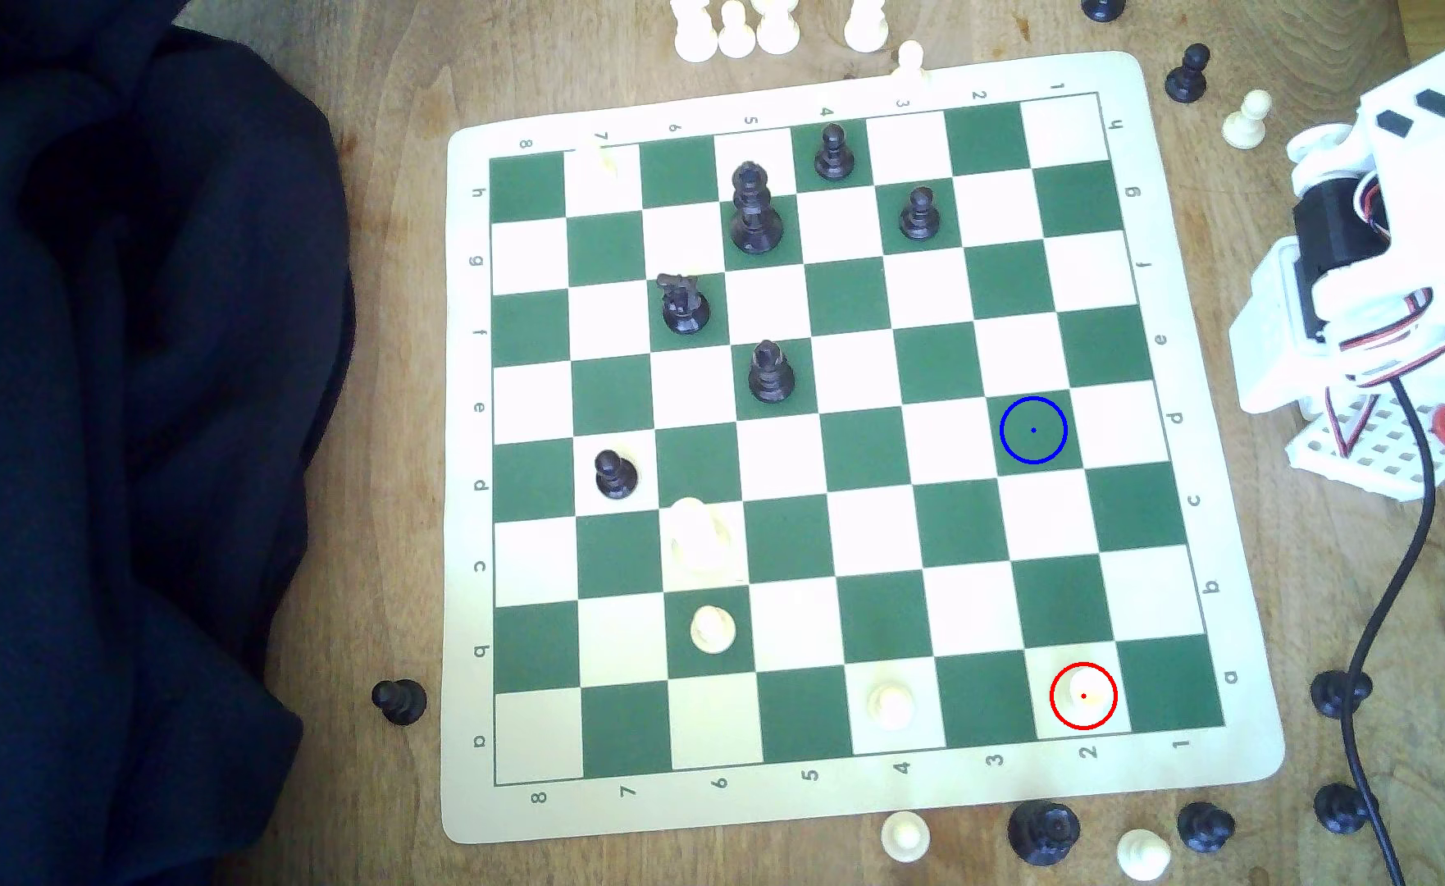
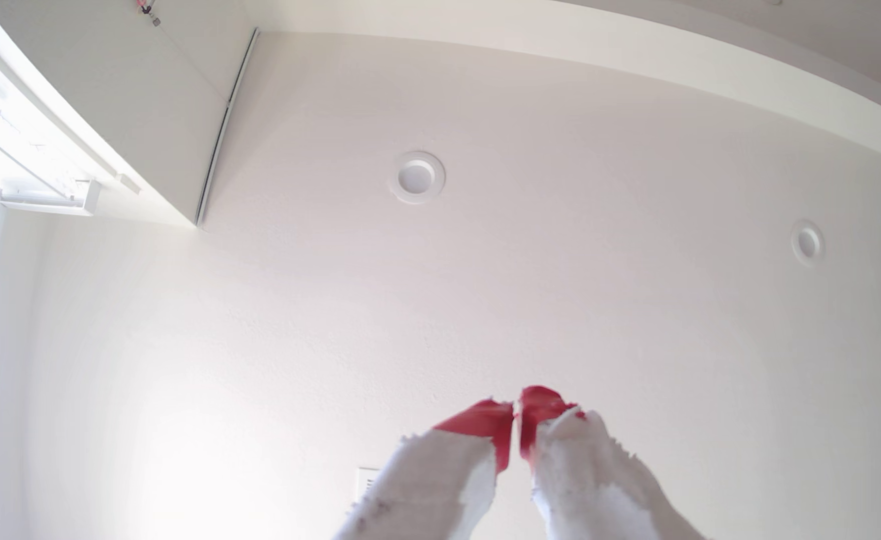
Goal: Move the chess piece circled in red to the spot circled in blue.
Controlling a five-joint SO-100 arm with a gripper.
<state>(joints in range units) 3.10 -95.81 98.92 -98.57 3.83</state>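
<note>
My pincer (image 2: 516, 410) points up at the ceiling (image 2: 480, 285), its red tips pressed together on nothing, and my arm (image 1: 1384, 281) sits folded off the board's (image 1: 787, 85) edge at the exterior view's right. The pawn (image 1: 1083, 694) stands in the red ring on a white square in the bottom row of that view, one file in from the right corner; the blue spot (image 1: 1033, 430) is a bare green square up the board, well apart from it. The worst risk, I judge, is the pale pawn on a pale square: glare nearly swallows it, so I could come down off-centre and tip it. My cable (image 1: 1401, 579) trails past that corner near a black piece (image 1: 1337, 690) off the board and could drag as I swing over. Another white pawn (image 1: 891, 705) stands two squares along the same row, clear of my path, and the squares between pawn and spot are bare.
</note>
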